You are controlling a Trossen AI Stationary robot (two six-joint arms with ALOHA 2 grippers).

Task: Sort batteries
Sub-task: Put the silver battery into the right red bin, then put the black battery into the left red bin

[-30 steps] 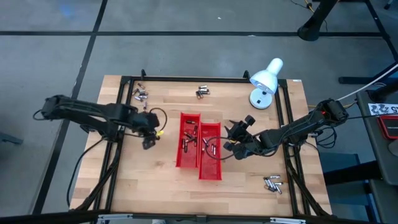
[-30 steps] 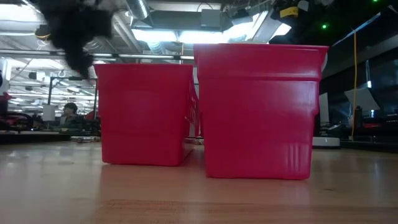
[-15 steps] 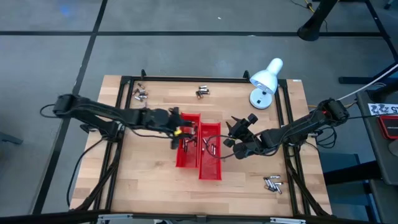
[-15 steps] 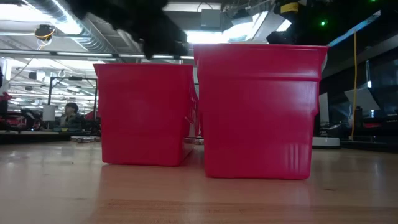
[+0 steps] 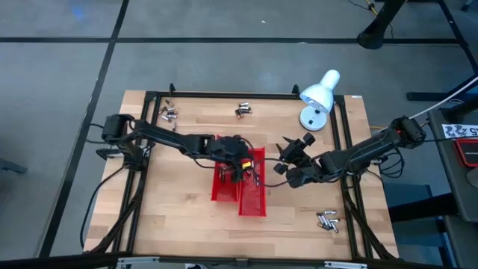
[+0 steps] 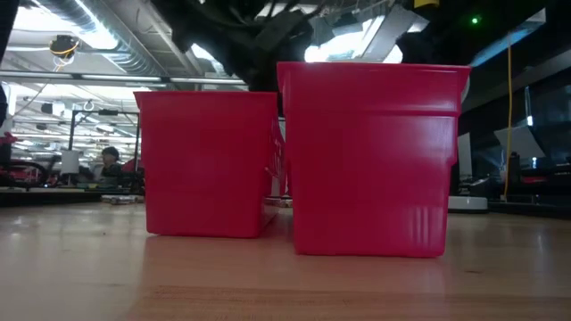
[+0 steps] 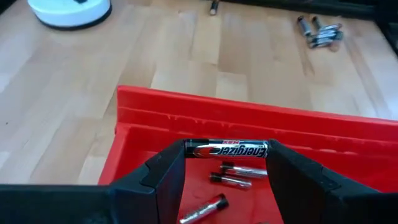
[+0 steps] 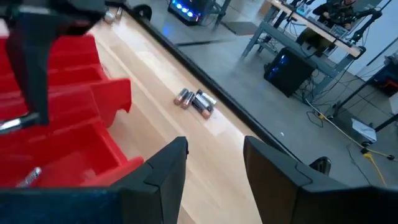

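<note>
On the light wooden tabletop (image 5: 179,217), a small cluster of silvery-grey cylindrical batteries (image 5: 326,220) lies near the right front corner. At the middle stand two red plastic trays (image 5: 252,196) side by side, with several loose batteries inside. The left gripper (image 7: 226,163) hangs over the trays, its two dark fingers clamped on the ends of a black-and-silver labelled battery (image 7: 227,149). The right gripper (image 8: 214,158) hovers just right of the trays with its fingers apart, seemingly empty. Farther back, a white dome-shaded desk lamp (image 5: 319,97) stands at the right, and more battery clusters (image 5: 168,113) lie along the far edge.
</note>
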